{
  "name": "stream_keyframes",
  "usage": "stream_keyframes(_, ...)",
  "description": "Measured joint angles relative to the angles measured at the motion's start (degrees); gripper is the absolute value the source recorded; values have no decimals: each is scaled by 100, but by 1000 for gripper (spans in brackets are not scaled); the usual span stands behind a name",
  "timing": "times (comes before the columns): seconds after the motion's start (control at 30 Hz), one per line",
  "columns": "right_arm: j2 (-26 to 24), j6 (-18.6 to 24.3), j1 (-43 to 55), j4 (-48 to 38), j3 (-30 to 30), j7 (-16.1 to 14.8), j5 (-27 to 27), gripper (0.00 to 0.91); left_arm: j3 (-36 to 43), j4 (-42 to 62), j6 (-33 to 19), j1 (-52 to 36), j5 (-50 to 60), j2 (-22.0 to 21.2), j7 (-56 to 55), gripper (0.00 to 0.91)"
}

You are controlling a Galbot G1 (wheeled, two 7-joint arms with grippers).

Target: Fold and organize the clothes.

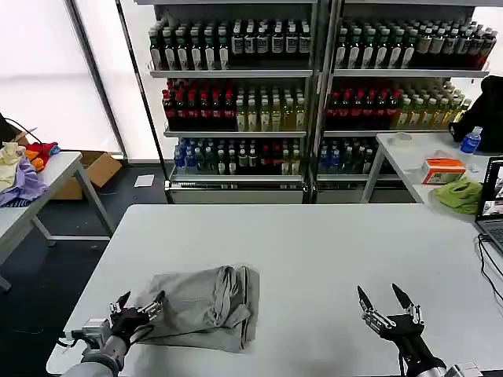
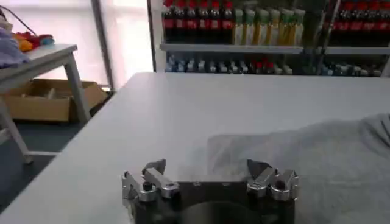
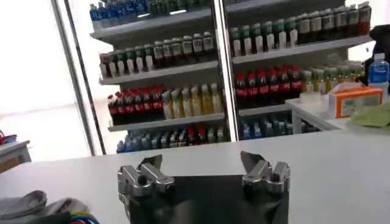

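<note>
- Our left pincer [image 1: 137, 308], spread, sits at the grey shirt's [image 1: 206, 305] left edge; shirt lies rightward along the tabletop [image 1: 314, 243].
- Right pincer [image 1: 389, 302], spread, waits well apart.

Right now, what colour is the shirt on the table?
Light grey shirt, plain; best in the head view.

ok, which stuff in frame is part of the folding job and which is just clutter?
Job:
grey shirt, left gripper open at its edge, right gripper open over bare table

Clutter:
green cloth, orange box, laptop, bottle shelves, side-table fabrics
</note>
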Motion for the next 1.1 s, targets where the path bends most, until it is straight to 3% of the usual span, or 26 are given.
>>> stream_keyframes(0.27, -7, 3, 3, 17, 23, 4, 17, 907, 137, 104, -35, 67, 142, -177, 45, 897)
stream_keyframes(0.3, -7, 4, 3, 21, 22, 4, 18, 907, 146, 101, -37, 77, 144, -197, 50, 736)
stream_keyframes(0.33, -7, 4, 5, 24, 20, 4, 18, 907, 152, 92, -43, 88, 146, -221, 52, 232)
stream_keyframes(0.37, -7, 5, 6, 27, 16, 5, 19, 907, 165, 84, -49, 97, 146, -241, 53, 232)
stream_keyframes(0.4, -6, 5, 5, 28, 9, 9, 19, 907, 172, 76, -58, 99, 145, -261, 55, 10)
stream_keyframes(1.1, -27, 65, 14, 13, -3, 20, 49, 907, 257, -94, -191, 122, -528, -521, -101, 10)
